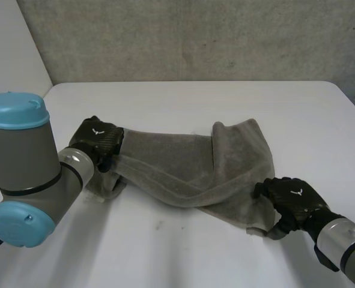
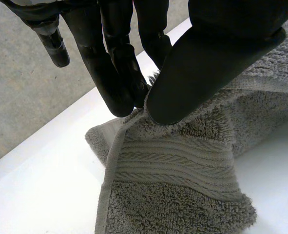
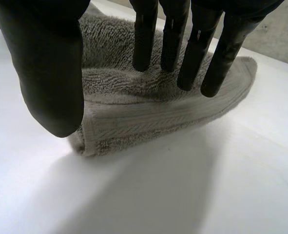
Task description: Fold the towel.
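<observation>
A grey towel (image 1: pixel 183 165) lies bunched and partly doubled over across the middle of the white table (image 1: pixel 183 252). My left hand (image 1: pixel 96 143) is at its left end. In the left wrist view, the thumb (image 2: pixel 207 63) and fingers (image 2: pixel 114 83) pinch the towel's hemmed edge (image 2: pixel 134 146), and the cloth hangs down from the pinch. My right hand (image 1: pixel 291 199) is over the towel's near right corner. In its own view the fingers (image 3: pixel 173 34) reach straight down over the corner (image 3: pixel 148 117), with the thumb (image 3: pixel 46 63) apart on the near side and nothing pinched.
A grey wall (image 1: pixel 195 36) runs behind the table's far edge. My left arm's grey joint with its blue caps (image 1: pixel 21 174) stands at the near left. Bare table surface lies in front of the towel and beyond it.
</observation>
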